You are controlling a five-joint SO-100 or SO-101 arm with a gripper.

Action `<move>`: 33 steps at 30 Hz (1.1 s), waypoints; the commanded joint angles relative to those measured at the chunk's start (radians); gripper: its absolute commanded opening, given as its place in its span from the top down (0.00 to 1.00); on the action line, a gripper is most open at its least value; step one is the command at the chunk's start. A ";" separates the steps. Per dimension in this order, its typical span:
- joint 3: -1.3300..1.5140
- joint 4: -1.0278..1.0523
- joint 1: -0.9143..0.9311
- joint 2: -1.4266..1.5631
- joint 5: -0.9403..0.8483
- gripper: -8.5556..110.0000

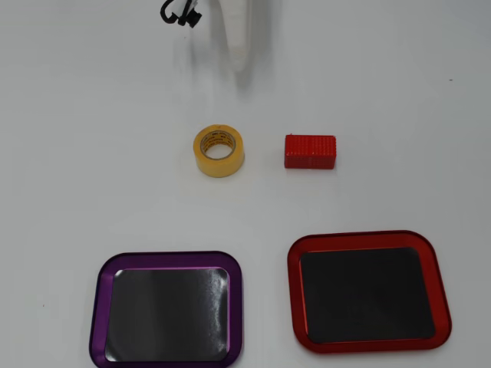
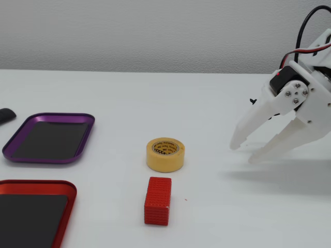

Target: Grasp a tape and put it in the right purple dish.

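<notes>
The gripper (image 2: 244, 153) hangs above the table with its two white fingers spread apart and nothing between them. In the fixed view it is at 3 o'clock from the tape (image 2: 165, 154), well apart from it. The tape lies flat on the white table (image 2: 155, 93), hole upward, near the middle.

The main risk is, I think, the red block (image 2: 158, 200). In the overhead view it sits at 3 o'clock from the tape (image 1: 219, 150), near but not touching. If the fingers come down wide on that side, one finger can push the block or catch it together with the roll. A finger landing on top of the roll's rim, not around it or in the hole, can make the roll slide away.

The second risk is the wrong dish. The purple dish (image 1: 167, 259) is at 7 o'clock from the tape in the overhead view, and the red dish (image 1: 368, 241) is at 5 o'clock, so they are easy to confuse. Both dishes are empty. Nothing stands between the tape and the purple dish. A small dark object (image 2: 6, 114) lies at the left edge of the fixed view, clear of the way.
</notes>
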 commanded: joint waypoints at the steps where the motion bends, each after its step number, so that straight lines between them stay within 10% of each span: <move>1: 0.006 -0.008 -0.006 0.092 0.006 0.92; 25: -0.170 -0.037 0.009 0.057 -0.150 0.93; 33: -0.520 -0.049 0.006 -0.500 -0.150 0.91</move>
